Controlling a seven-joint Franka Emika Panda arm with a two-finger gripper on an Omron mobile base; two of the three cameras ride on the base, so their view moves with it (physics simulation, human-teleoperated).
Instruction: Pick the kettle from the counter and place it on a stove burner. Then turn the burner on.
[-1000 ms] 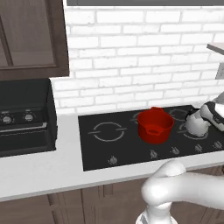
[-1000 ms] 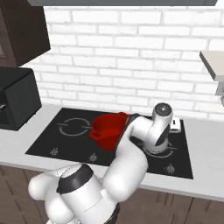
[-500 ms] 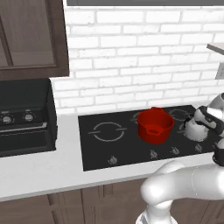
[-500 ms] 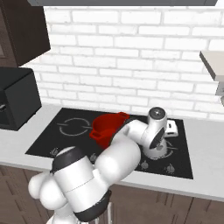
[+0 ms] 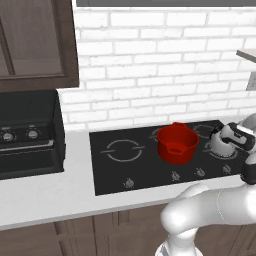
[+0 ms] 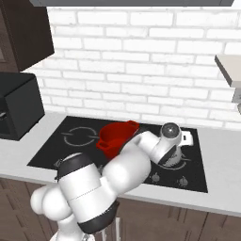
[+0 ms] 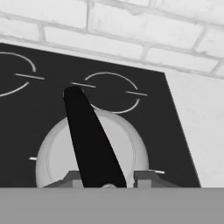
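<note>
Now the white arm has swung lower than it was a second ago, its elbow folding down across the front of the bench (image 5: 45, 195), while the kettle (image 5: 220, 144) has barely shifted on the black cooktop (image 5: 125, 170). It sits at the cooktop's right end, just beside the red pot (image 5: 176, 144), apparently low over or on a front burner ring. By my reading the carry is over and only the release and the knob remain.

The end effector (image 7: 105, 181) is pinching the kettle's dark handle (image 7: 89, 135), fingers pressed onto it. The hand view shows this grip, plus the rear stove burner (image 7: 109, 92) lying bare beyond the kettle; the right base view hides most of the kettle behind the wrist.
</note>
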